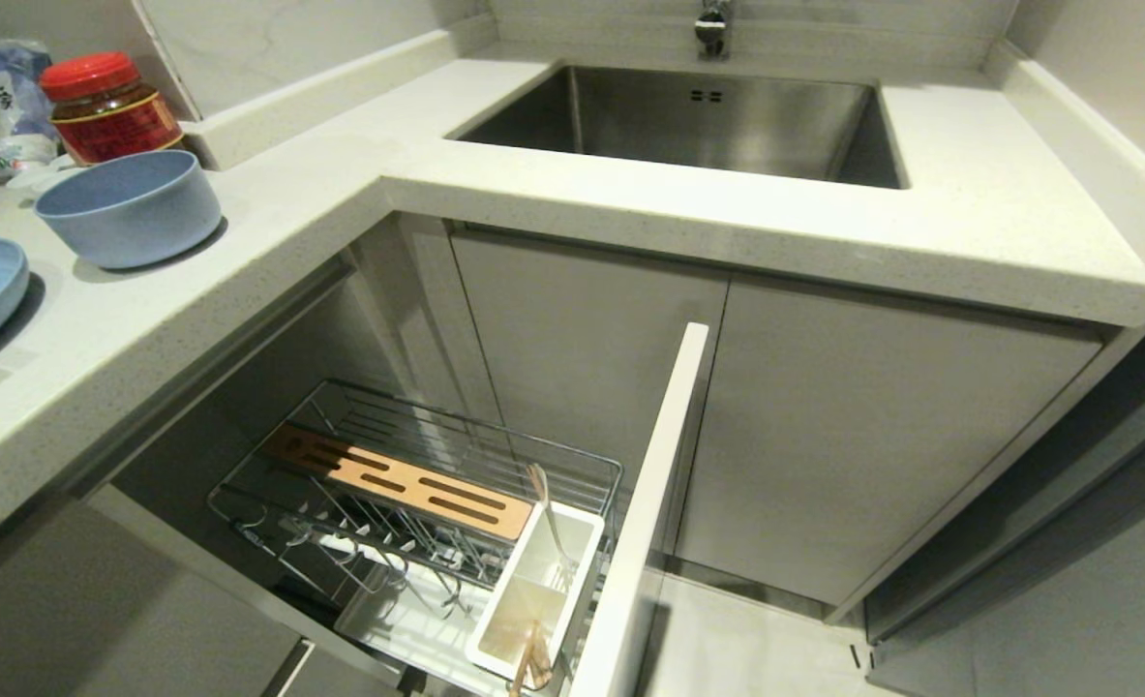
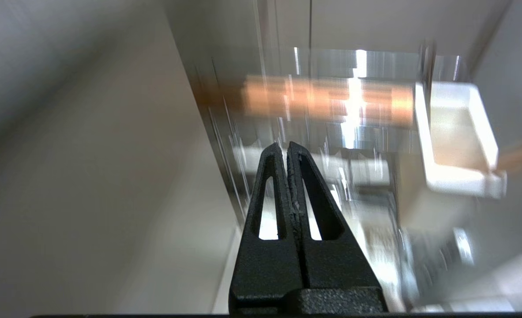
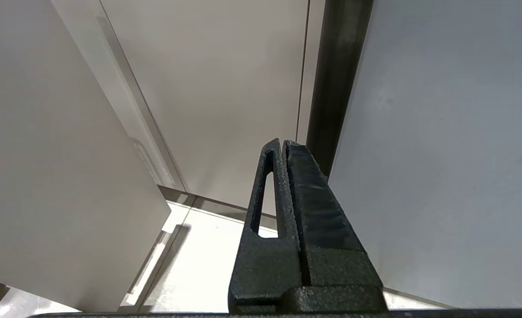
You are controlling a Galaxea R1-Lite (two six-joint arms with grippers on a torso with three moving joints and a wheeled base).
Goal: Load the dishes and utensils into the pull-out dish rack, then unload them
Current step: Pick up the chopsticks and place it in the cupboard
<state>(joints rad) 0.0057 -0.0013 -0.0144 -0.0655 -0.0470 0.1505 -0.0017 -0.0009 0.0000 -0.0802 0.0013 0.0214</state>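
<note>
Spoon [image 1: 551,528], chopsticks [image 1: 531,658] in rack [image 1: 417,484]

A home kitchen: a pale speckled stone countertop [image 1: 630,208] wraps an L-shaped corner around a steel sink [image 1: 698,121] with its tap [image 1: 712,24], grey cabinet doors [image 1: 853,436] below, and a red-lidded sauce jar [image 1: 107,106] against the backsplash.

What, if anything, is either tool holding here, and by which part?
Nothing. The left tool is shut on empty air above the rack; the right tool is shut too, facing cabinet doors.
</note>
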